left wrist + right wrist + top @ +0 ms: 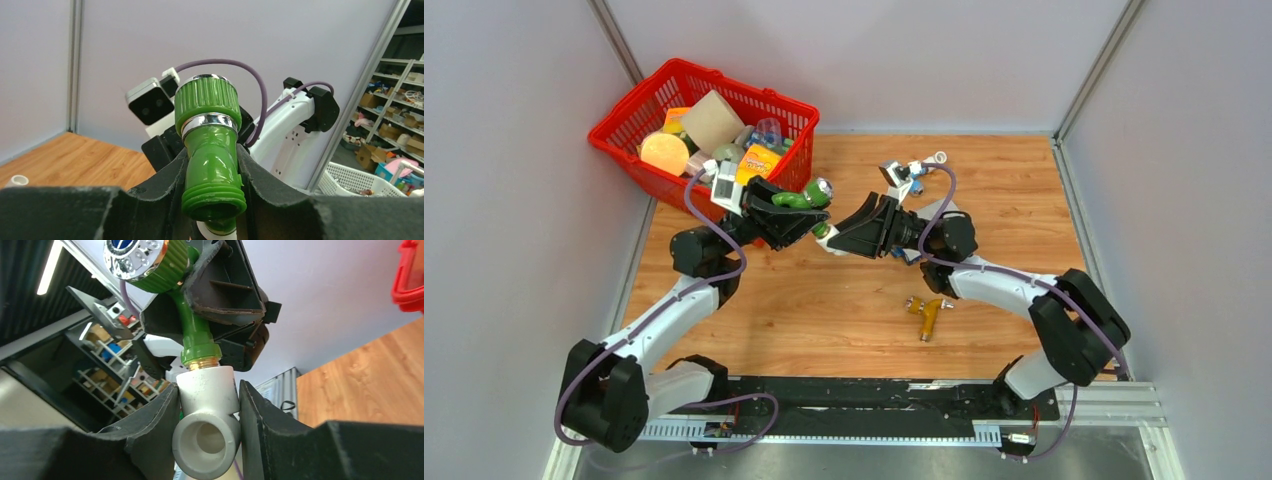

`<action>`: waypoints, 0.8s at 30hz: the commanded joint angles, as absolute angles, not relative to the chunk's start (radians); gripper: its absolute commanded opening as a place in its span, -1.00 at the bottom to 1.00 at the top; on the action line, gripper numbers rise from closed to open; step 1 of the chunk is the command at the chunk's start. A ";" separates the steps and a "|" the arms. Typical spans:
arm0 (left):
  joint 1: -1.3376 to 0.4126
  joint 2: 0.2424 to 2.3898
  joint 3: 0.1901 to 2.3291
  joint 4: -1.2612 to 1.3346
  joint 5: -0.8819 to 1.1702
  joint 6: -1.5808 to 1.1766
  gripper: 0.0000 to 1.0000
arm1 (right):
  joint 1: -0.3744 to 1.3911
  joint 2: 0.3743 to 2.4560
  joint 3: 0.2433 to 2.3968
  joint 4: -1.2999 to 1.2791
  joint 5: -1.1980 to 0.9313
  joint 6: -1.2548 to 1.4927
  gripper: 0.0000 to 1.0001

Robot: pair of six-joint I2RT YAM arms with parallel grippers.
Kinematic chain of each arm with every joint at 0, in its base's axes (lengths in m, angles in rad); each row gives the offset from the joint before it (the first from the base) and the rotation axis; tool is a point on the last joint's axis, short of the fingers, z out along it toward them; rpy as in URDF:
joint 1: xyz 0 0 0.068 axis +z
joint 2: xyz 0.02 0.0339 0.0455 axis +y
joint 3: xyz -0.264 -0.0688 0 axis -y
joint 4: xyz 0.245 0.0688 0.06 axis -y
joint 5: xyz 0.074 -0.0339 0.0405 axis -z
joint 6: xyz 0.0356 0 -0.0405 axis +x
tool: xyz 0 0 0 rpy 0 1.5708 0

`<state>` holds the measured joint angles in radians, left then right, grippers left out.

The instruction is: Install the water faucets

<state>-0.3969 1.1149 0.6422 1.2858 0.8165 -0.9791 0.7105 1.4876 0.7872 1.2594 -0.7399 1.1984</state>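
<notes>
Far left, red basket (639, 178) of oddments (no business here). Next along, left gripper (792, 212), clenched on green faucet (210, 150) across the body, between knob collar and spout, and holding it off the table (824, 330). Threaded, brass-coloured end pointed at the right arm, meeting the mouth of white elbow (207, 400); cannot tell how deep, if in at all. Right gripper (207, 427) pinched on elbow, a pad against either flank, open side port facing the wrist camera. Lower right on table, orange faucet (927, 315), lying loose, well apart from both grippers.

Handling, by judgement: light, rigid plastic, glossy and rounded, so likely to spin or slip in the pads under a twisting load. Best taken across the waist, as now, never by the knob (would only turn the valve) nor by the threads. Elbow equally slick; wants a grip square on the barrel. Easy to cross-thread with axes tilted, so keep stem and elbow mouth in line while turning. Probably partway through a later one of several installs.
</notes>
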 commanded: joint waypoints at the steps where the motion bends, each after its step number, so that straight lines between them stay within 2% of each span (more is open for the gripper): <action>1: -0.419 1.095 0.673 1.623 0.985 -0.822 -0.99 | 0.710 1.539 0.867 1.388 -0.673 1.528 -0.73; 4: -0.419 1.077 0.634 1.623 0.928 -0.821 -1.00 | 0.707 1.513 0.871 1.323 -0.669 1.455 -0.18; 6: -0.419 1.063 0.611 1.621 0.884 -0.824 -1.00 | 0.698 1.482 0.868 1.257 -0.661 1.379 0.11; 9: -0.419 1.043 0.581 1.608 0.800 -0.825 -1.00 | 0.672 1.430 0.850 1.194 -0.640 1.298 0.38; 15: -0.419 0.965 0.531 1.446 0.605 -0.828 -1.00 | 0.595 1.332 0.842 1.051 -0.641 1.085 0.55; 19: -0.419 0.878 0.541 1.117 0.447 -0.821 -1.00 | 0.606 1.232 0.879 0.766 -0.592 0.699 0.57; 24: -0.419 0.798 0.612 0.737 0.258 -0.857 -1.00 | 0.718 1.114 0.861 0.589 -0.436 0.168 0.57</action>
<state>-0.4191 0.8471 0.5308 1.0264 0.4755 -0.8452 0.6338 1.2003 0.8391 0.7914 -0.5674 0.6846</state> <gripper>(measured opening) 0.368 0.782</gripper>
